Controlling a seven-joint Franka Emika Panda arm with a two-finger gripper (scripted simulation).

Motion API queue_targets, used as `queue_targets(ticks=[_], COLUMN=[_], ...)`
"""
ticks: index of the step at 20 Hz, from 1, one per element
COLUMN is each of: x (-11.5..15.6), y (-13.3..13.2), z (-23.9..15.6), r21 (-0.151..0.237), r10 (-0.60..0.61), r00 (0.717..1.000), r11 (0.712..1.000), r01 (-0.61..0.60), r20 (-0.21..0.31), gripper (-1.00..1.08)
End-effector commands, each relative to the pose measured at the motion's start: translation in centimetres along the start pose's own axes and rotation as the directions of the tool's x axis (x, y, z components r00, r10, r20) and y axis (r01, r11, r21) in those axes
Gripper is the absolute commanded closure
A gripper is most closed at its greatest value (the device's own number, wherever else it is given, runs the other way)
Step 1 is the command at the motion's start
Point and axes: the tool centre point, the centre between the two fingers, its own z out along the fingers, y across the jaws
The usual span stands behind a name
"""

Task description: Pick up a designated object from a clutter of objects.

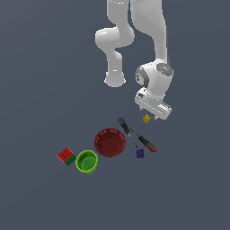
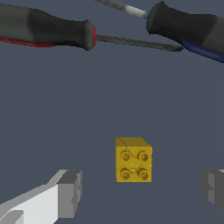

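The designated object is a tiny yellow block [image 1: 146, 118] with four darker studs; in the wrist view the yellow block [image 2: 133, 159] lies on the grey floor between the two fingertips, touching neither. My gripper [image 1: 152, 117] hangs just above it, open; the wrist view shows the gripper [image 2: 142, 192] with one grey pad [image 2: 70, 192] on one side and the other at the picture's edge. The clutter also holds a red bowl [image 1: 110, 142], green cup [image 1: 86, 161], red-and-green cube [image 1: 66, 156], tiny purple block [image 1: 140, 153] and a black-and-red-handled screwdriver [image 1: 147, 143].
A second screwdriver [image 1: 123, 125] with a black-and-blue handle lies crossed with the red one, close to the yellow block on the exterior view's left. Both handles [image 2: 48, 29] show beyond the block in the wrist view. The arm's white links [image 1: 134, 27] rise behind.
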Motion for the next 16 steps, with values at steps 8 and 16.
queue_targets(ticks=[8, 16], x=[0.0, -0.1], y=[0.1, 0.1], z=[1.6, 4.6], r21=[0.000, 0.000], r10=[0.001, 0.002], r00=[1.000, 1.000], r11=[1.000, 1.000], r01=[-0.001, -0.002], r20=[0.000, 0.000], gripper=[-0.92, -0.92])
